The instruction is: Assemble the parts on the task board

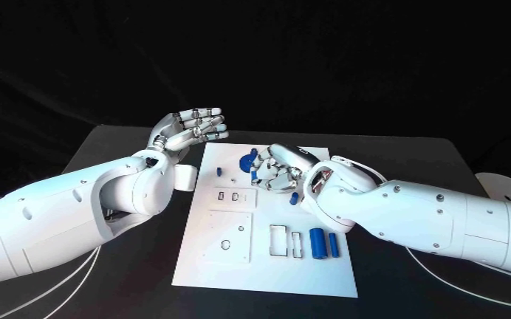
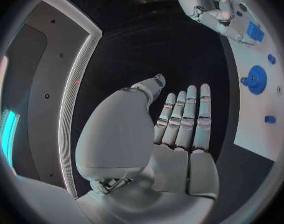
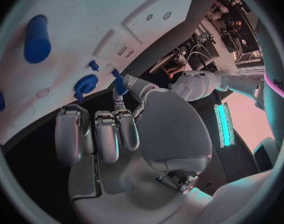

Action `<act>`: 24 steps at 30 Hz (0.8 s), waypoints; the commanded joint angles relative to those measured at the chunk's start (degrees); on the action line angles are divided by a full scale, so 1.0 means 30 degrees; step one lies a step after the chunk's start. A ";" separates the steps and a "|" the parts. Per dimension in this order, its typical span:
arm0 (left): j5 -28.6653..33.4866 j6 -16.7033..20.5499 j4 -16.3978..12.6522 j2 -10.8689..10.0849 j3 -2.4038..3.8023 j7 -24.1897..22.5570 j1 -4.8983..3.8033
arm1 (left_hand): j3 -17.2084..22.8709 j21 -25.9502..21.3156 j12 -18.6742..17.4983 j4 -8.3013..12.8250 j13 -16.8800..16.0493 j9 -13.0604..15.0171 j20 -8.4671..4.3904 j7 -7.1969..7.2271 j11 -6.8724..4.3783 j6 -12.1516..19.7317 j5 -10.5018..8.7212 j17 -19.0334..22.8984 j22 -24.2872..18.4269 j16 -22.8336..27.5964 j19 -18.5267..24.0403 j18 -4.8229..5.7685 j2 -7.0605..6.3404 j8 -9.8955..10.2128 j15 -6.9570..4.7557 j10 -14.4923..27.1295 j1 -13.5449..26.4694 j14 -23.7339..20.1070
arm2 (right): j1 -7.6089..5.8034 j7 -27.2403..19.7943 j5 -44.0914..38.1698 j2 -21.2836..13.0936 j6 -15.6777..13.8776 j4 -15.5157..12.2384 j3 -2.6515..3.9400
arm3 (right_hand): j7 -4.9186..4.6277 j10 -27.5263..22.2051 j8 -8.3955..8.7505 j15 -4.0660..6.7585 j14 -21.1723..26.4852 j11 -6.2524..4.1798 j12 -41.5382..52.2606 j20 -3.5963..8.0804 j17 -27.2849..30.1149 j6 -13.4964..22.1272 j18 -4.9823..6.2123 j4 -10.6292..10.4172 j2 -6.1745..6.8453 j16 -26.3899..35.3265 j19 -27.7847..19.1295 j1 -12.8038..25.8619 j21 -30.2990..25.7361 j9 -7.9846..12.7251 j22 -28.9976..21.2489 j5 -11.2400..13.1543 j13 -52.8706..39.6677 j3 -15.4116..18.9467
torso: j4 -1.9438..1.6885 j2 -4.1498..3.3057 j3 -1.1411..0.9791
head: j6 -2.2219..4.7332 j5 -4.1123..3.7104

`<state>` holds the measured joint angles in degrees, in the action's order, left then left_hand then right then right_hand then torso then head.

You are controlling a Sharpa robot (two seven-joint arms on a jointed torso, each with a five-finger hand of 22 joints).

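Left hand (image 1: 190,128): raised above the table's left side, just off the board's far left corner; palm open, fingers (image 2: 187,115) straight and side by side, nothing in it.
Board (image 1: 229,267): white plate in the middle of the black table (image 1: 128,142), long side running away from the robot.
Round part (image 1: 247,161): blue disc lying on the far end of the board, just left of the right hand.
Right hand (image 1: 279,169): held well above the far half of the board, fingers curled down; the right wrist view shows a small blue piece (image 3: 119,83) pinched between thumb and fingertip.
Cylinders (image 1: 317,242): two blue ones lying side by side near the board's right edge, close to the right forearm.
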<state>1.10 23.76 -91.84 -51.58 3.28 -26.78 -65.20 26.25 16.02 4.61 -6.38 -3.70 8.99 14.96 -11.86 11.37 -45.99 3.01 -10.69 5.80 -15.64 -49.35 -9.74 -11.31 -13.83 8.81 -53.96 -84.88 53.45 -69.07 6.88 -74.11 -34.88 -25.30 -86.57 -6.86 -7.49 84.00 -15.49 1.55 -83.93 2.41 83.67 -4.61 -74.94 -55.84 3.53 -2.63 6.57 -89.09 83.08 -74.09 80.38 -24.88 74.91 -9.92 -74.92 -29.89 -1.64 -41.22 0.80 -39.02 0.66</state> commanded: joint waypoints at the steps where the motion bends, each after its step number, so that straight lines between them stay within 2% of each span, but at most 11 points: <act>1: 0.0101 -0.0376 -0.0056 0.0048 0.0010 -0.0107 -0.0004 | 0.0036 0.0052 -0.0119 0.0106 0.0002 -0.0026 -0.0038 -0.0833 0.0049 0.0039 -0.0053 -0.0018 -0.0018 0.0066 -0.0116 -0.0245 0.0020 0.0094 0.0017 -0.0070 0.0238 0.0050 | 0.0216 0.1086 -0.1623 0.0362 0.0733 0.0145 -0.0040 | 0.0374 0.0040 -0.0503 0.0111 -0.1830 -0.0177 0.0057 0.0078 -0.4119 -0.0387 -0.0200 -0.0005 -0.0005 -0.0065 0.0012 0.0187 -0.0044 -0.0664 0.1598 -0.0076 -0.2427 -0.0098 | -0.0025 -0.0003 0.0053 | -0.0075 0.0120; 3: 0.0102 -0.0380 -0.0083 0.0051 0.0010 -0.0105 -0.0005 | 0.0036 0.0052 -0.0119 0.0106 0.0002 -0.0026 -0.0038 -0.0833 0.0049 0.0039 -0.0053 -0.0018 -0.0018 0.0066 -0.0116 -0.0245 0.0020 0.0094 0.0017 -0.0070 0.0238 0.0050 | 0.0377 0.1212 -0.1953 0.0591 0.0792 0.0211 -0.0066 | 0.0374 0.0040 -0.0503 0.0111 -0.1830 -0.0177 0.0057 0.0078 -0.4119 -0.0387 -0.0200 -0.0005 -0.0005 -0.0065 0.0012 0.0187 -0.0044 -0.0664 0.1598 -0.0076 -0.2427 -0.0098 | -0.0048 -0.0007 0.0032 | -0.0176 0.0165; 6: 0.0103 -0.0397 -0.0119 0.0069 0.0010 -0.0102 -0.0005 | 0.0036 0.0052 -0.0119 0.0106 0.0002 -0.0026 -0.0038 -0.0833 0.0049 0.0039 -0.0053 -0.0018 -0.0018 0.0066 -0.0116 -0.0245 0.0020 0.0094 0.0017 -0.0070 0.0238 0.0050 | 0.0660 0.1350 -0.2373 0.0878 0.0776 0.0311 -0.0089 | 0.0375 0.0036 -0.0520 0.0115 -0.1827 -0.0179 0.0050 0.0084 -0.4102 -0.0378 -0.0197 -0.0014 0.0012 -0.0061 0.0007 0.0245 -0.0056 -0.0678 0.1589 -0.0095 -0.2419 -0.0091 | -0.0051 -0.0012 0.0037 | -0.0229 0.0211; 13: 0.0103 -0.0433 -0.0182 0.0113 0.0011 -0.0100 -0.0007 | 0.0036 0.0052 -0.0119 0.0106 0.0002 -0.0026 -0.0038 -0.0833 0.0049 0.0039 -0.0053 -0.0018 -0.0018 0.0066 -0.0116 -0.0245 0.0020 0.0094 0.0017 -0.0070 0.0238 0.0050 | 0.1273 0.1525 -0.3192 0.1433 0.0559 0.0536 -0.0130 | 0.0369 0.0013 -0.0549 0.0122 -0.1820 -0.0178 0.0017 0.0100 -0.4066 -0.0294 -0.0184 -0.0037 0.0104 -0.0051 -0.0022 0.0441 -0.0111 -0.0712 0.1544 -0.0114 -0.2387 -0.0058 | -0.0046 -0.0013 -0.0027 | -0.0352 0.0340; 19: 0.0103 -0.0467 -0.0213 0.0091 0.0011 -0.0077 -0.0007 | 0.0036 0.0052 -0.0119 0.0106 0.0002 -0.0026 -0.0038 -0.0833 0.0049 0.0039 -0.0053 -0.0018 -0.0018 0.0066 -0.0116 -0.0245 0.0020 0.0094 0.0017 -0.0070 0.0238 0.0050 | 0.1463 0.1666 -0.3439 0.1619 0.0456 0.0715 -0.0143 | 0.0367 0.0012 -0.0548 0.0122 -0.1819 -0.0177 0.0016 0.0101 -0.4062 -0.0279 -0.0182 -0.0038 0.0112 -0.0049 -0.0026 0.0459 -0.0117 -0.0714 0.1538 -0.0112 -0.2386 -0.0057 | -0.0025 0.0001 -0.0009 | -0.0422 0.0406; 24: 0.0103 -0.0472 -0.0224 0.0062 0.0011 -0.0063 -0.0007 | 0.0036 0.0052 -0.0119 0.0106 0.0002 -0.0026 -0.0038 -0.0833 0.0049 0.0039 -0.0053 -0.0018 -0.0018 0.0066 -0.0116 -0.0245 0.0020 0.0094 0.0017 -0.0070 0.0238 0.0050 | 0.1503 0.1779 -0.3576 0.1682 0.0456 0.0883 -0.0146 | 0.0361 0.0004 -0.0544 0.0122 -0.1820 -0.0173 0.0006 0.0103 -0.4066 -0.0244 -0.0185 -0.0039 0.0138 -0.0050 -0.0019 0.0501 -0.0111 -0.0717 0.1548 -0.0103 -0.2375 -0.0052 | -0.0016 -0.0010 -0.0026 | -0.0449 0.0450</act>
<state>1.23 23.48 -92.32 -51.44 3.28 -26.72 -65.20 26.25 16.02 4.61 -6.39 -3.70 8.99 14.96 -11.86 11.37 -45.99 3.01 -10.68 5.81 -15.64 -49.35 -9.75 -11.31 -13.83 8.81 -53.96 -84.88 53.45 -64.65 11.24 -82.76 -29.97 -24.23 -84.05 -7.29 -7.34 83.83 -15.50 1.55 -83.93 2.25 83.66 -4.62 -74.92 -55.69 3.53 -2.61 6.96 -89.09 83.08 -73.13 80.37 -24.88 74.95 -9.98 -74.91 -29.90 -1.74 -41.23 0.74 -40.30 1.92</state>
